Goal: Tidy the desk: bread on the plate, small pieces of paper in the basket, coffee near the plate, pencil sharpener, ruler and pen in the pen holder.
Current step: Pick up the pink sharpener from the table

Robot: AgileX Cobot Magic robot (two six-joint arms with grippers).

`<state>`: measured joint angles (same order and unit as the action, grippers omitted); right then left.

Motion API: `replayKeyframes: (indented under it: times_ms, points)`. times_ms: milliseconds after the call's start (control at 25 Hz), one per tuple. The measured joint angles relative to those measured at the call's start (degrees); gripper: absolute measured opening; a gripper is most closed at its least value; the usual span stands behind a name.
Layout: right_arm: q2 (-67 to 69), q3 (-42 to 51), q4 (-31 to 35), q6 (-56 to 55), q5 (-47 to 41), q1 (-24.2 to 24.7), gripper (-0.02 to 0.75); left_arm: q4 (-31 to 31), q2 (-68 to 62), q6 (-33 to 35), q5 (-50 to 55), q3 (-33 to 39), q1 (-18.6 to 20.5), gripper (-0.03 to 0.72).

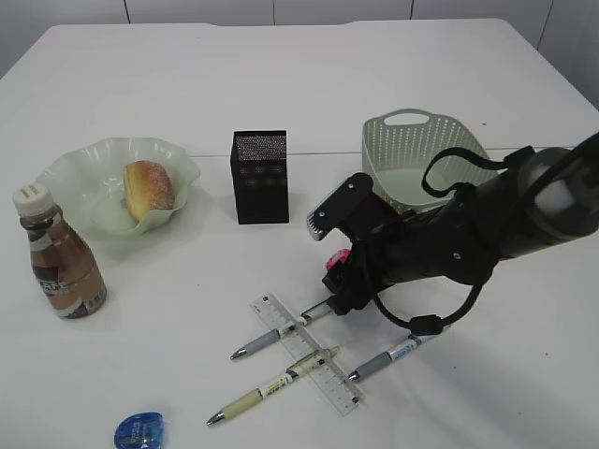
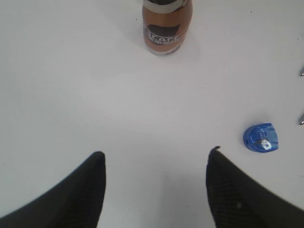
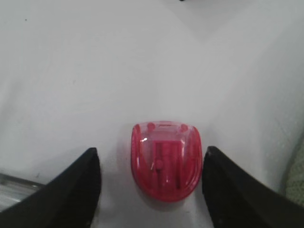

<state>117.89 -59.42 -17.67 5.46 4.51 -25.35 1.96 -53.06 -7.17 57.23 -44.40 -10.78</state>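
1. The bread (image 1: 148,190) lies in the plate (image 1: 80,178) at the left of the table (image 1: 299,75).
2. The coffee bottle (image 1: 61,254) stands just in front of the plate, to its left.
3. The pen holder (image 1: 260,176) stands in the middle, right of the plate.
4. The basket (image 1: 412,154) sits right of the pen holder.
5. The ruler (image 1: 323,369) lies in front of the pen holder, with two pens (image 1: 271,337) (image 1: 271,385) across it.
6. A third pen (image 1: 384,360) lies just right of the ruler.
7. One sharpener (image 1: 138,431) lies at the front edge, left of the pens.
8. Another sharpener (image 3: 166,160) lies between the right gripper's (image 3: 151,187) fingers, behind the ruler.
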Motion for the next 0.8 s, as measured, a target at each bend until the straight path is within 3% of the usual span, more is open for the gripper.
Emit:
replayKeyframes:
  times_ms: [800]
  points:
    - [0.00, -0.54, -0.11, -1.47, -2.14, -0.71, 0.491, 0.34, 0.00, 0.00, -1.22, 0.00, 0.00, 0.486]
